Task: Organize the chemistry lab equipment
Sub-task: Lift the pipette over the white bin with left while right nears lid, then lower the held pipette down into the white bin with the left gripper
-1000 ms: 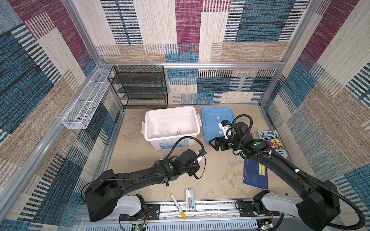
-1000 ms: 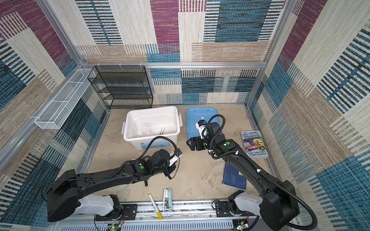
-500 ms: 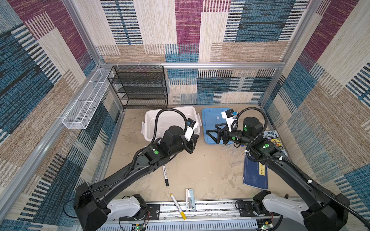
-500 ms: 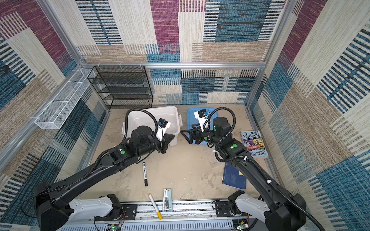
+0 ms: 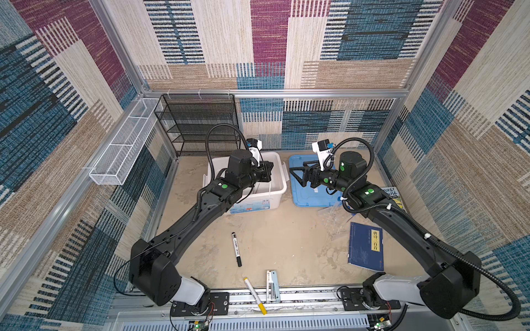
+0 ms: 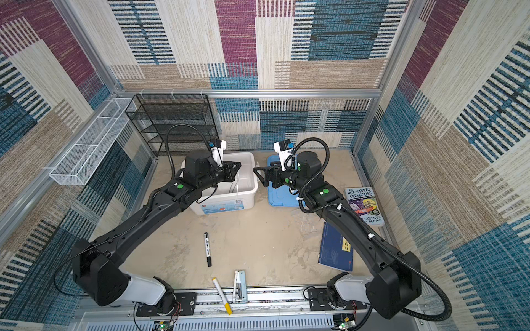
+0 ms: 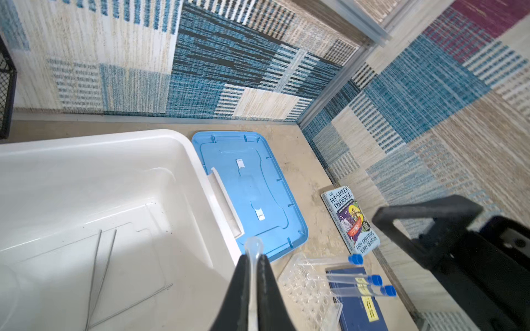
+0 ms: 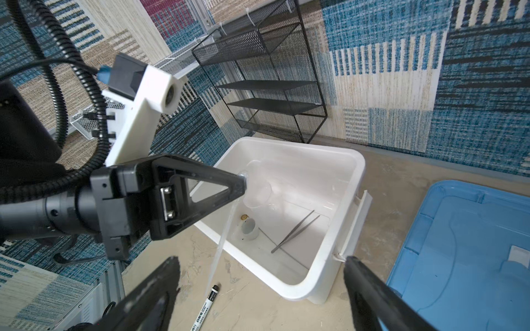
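The white rectangular plastic bin [image 5: 258,204] stands at the back, with its flat blue plastic lid [image 5: 312,199] just beside it. The left gripper [image 8: 243,183] is clamped on the bulb end of a thin clear rod [image 8: 223,240] — the rod's long axis hangs steeply downward, tip apparently over the bin's front right part, so letting go should drop it inside. The right gripper [image 5: 296,176], spread wide and empty, hovers above the lid — the nearer arm to the clear tube rack [image 7: 304,286] and three long clear blue-capped test tubes [image 7: 350,277] lying by the dark blue book [image 7: 352,318].
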Available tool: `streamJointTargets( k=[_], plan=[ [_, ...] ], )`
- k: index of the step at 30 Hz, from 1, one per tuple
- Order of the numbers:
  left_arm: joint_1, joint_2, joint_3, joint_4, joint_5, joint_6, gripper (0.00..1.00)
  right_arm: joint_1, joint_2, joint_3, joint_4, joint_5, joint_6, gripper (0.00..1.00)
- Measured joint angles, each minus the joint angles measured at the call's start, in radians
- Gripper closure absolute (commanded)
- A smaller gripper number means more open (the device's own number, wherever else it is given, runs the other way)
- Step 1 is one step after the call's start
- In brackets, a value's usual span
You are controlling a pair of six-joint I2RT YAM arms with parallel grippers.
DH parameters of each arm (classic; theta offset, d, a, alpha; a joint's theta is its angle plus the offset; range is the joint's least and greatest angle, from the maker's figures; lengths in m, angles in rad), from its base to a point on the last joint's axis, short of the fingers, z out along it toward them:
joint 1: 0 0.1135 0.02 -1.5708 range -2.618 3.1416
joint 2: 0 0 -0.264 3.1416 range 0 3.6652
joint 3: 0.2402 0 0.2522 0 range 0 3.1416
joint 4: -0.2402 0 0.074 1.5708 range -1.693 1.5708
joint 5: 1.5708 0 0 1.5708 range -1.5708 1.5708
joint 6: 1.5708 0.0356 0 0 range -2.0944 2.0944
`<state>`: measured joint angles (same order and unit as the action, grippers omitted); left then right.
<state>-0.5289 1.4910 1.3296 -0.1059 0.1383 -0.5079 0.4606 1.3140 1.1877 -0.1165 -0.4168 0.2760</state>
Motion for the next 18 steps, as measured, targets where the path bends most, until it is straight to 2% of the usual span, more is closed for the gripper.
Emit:
streamJointTargets(
  k=[12,18],
  plan=[
    [0.084,0.367,0.208,0.099,0.002,-0.121,0.96,0.000,0.159,0.117,-0.013,0.009,-0.009,0.10],
    [0.071,0.433,0.214,0.131,-0.011,-0.144,0.96,0.000,0.195,0.123,-0.018,0.009,-0.009,0.10]
  ],
)
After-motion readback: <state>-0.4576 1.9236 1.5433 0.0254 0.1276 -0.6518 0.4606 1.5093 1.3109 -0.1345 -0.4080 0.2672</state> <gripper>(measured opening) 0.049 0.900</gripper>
